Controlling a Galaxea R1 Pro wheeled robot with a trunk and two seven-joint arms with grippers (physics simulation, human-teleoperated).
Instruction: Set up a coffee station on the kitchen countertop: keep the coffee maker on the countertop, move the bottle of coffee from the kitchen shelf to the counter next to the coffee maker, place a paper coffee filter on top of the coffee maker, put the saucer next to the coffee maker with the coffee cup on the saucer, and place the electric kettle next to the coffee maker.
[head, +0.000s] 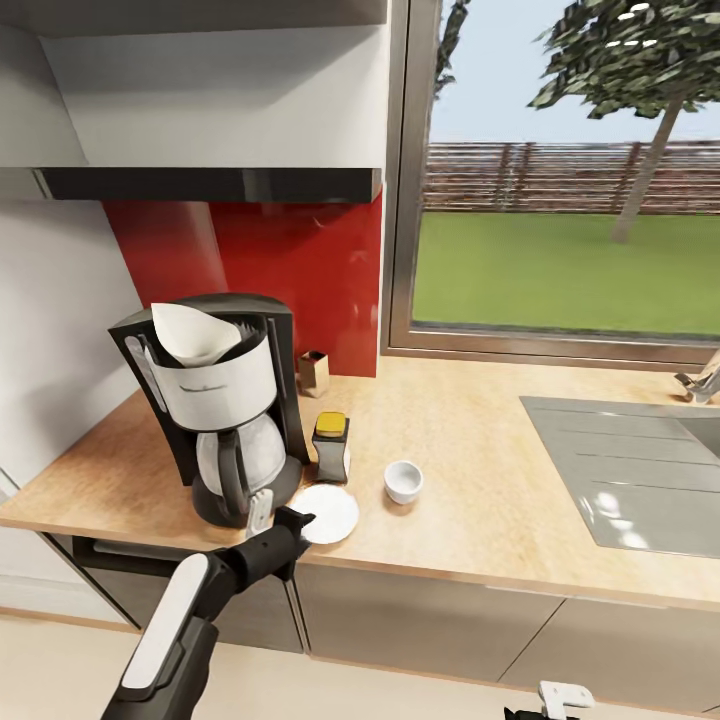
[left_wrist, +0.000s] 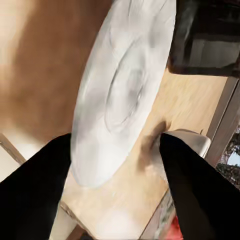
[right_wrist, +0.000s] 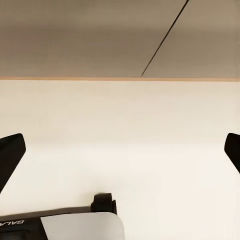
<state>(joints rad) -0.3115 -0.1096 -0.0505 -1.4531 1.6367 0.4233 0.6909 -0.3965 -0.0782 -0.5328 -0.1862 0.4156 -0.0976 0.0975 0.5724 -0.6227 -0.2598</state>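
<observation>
Closest to the head cam is the left arm (head: 190, 620), white and black, reaching up from the bottom edge to the front lip of the wooden countertop (head: 480, 440). Its left gripper (head: 284, 518) sits right at the near edge of the white saucer (head: 326, 512), fingers apart and both dark, and I can't tell if it's actually touching the saucer from here. That saucer lies flat just in front of the coffee maker (head: 215, 400), which has a paper coffee filter (head: 192, 333) sticking out of its top. Just beside the saucer stands the bottle of coffee (head: 331, 447) with a yellow lid, and the white coffee cup (head: 403, 481) sits on the bare counter a bit to the right, apart from the saucer. Further right is the steel sink (head: 630, 470), and a window (head: 560, 170) looks onto grass. Down in the bottom right corner a bit of the right gripper (head: 555, 697) pokes in.

Left wrist view: two dark fingers (left_wrist: 35, 195) spread wide, with the saucer (left_wrist: 120, 90) between and past them, nothing pinched. The cup (left_wrist: 187, 142) peeks out by the other finger.

Right wrist view: the right gripper (right_wrist: 120, 150) has its fingertips (right_wrist: 10, 152) far apart at the frame's edges, holding nothing, facing pale floor (right_wrist: 120, 140) and a cabinet front (right_wrist: 100, 40)
</observation>
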